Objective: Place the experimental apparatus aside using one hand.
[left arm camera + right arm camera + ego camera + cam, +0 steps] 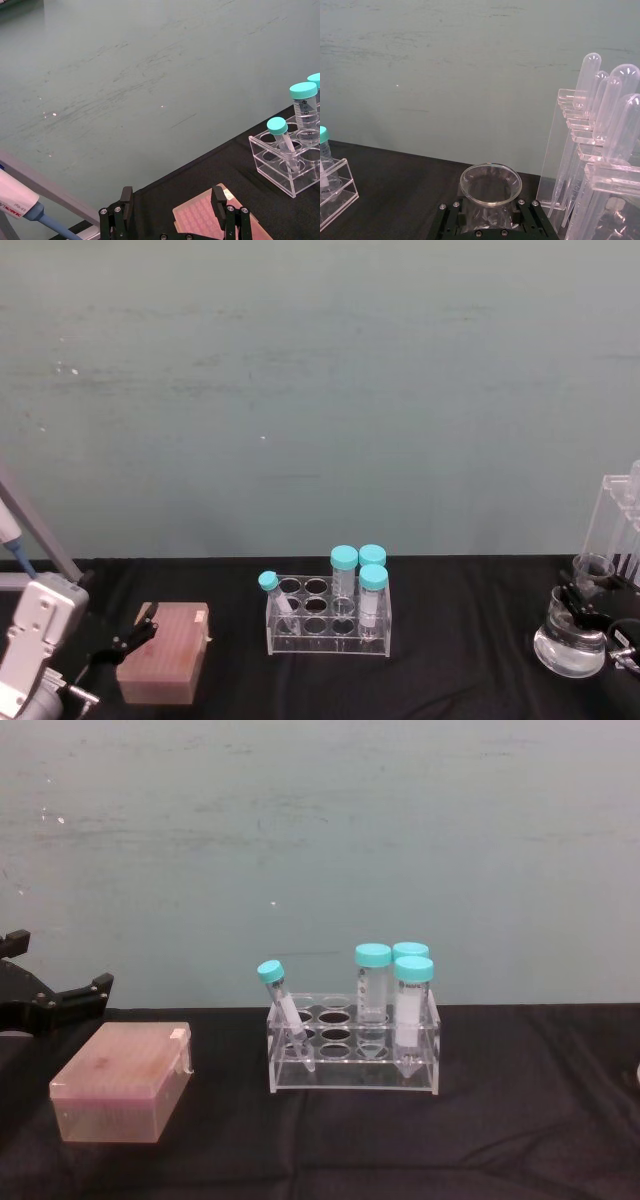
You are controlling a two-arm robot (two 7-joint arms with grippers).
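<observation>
Black cloth [460, 640] covers the table, which runs back to a pale green wall [320, 390]. Nearest the robot at the far right of the head view, the right gripper [585, 612] closes its black fingers on the neck of the flask [568, 650], whose round base holds clear liquid; the frame edge cuts off part of the gripper. From the right wrist view the flask's open mouth sits between the fingers. Just behind the flask stands the tall acrylic stand [622, 512], only partly inside the head view; its long round-topped tubes [600, 105] are clearer from the right wrist.

At the near left, the left gripper [130, 632] hangs over the pink tip box [164, 652] with its fingers spread apart; its arm is cropped by the corner. A blue-tipped pipette [20, 205] leans at that edge, mostly out of sight.

Mid-table sits a clear tube rack [328, 618] holding teal-capped tubes [373, 578], three upright and a smaller one tilted. Their printed markings are too small to read.
</observation>
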